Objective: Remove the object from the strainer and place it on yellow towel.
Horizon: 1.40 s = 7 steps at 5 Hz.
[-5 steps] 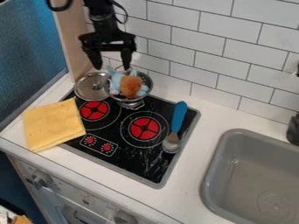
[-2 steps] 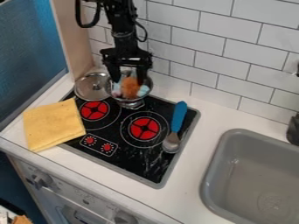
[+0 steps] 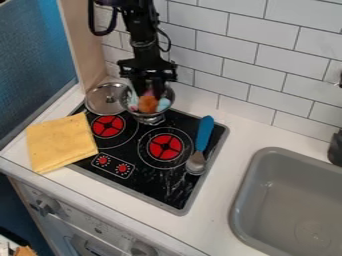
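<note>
Hand (image 3: 148, 90) at plush toy (image 3: 147, 104) in strainer (image 3: 147, 116) | can't tell its grip | lid (image 3: 100, 102) beside strainer | towel (image 3: 61, 142) overlaps stove (image 3: 170, 187) edge

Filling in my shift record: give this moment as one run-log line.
gripper: closed on toy | toy: in strainer | yellow towel: flat, overlapping stove | placement: not yet done

black arm (image 3: 141, 37) reaching down, tool (image 3: 149, 93) closed
</note>
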Each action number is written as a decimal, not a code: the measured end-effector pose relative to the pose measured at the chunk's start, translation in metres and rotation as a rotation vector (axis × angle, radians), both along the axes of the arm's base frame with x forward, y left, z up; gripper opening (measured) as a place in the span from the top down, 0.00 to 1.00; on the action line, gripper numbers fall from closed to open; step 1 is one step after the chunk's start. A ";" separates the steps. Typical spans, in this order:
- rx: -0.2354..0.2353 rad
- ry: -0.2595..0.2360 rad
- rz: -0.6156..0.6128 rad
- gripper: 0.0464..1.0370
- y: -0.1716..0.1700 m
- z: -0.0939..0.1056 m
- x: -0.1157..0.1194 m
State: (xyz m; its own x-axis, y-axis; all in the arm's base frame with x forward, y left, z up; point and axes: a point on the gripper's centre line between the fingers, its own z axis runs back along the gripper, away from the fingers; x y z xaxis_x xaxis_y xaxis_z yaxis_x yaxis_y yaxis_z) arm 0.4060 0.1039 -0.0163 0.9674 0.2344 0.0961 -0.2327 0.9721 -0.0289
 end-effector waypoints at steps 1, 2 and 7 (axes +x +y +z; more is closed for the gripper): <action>-0.004 0.007 -0.003 0.84 -0.002 -0.002 -0.002; -0.011 0.000 0.000 0.94 -0.003 -0.001 -0.004; -0.018 -0.168 0.096 0.98 0.034 0.084 -0.057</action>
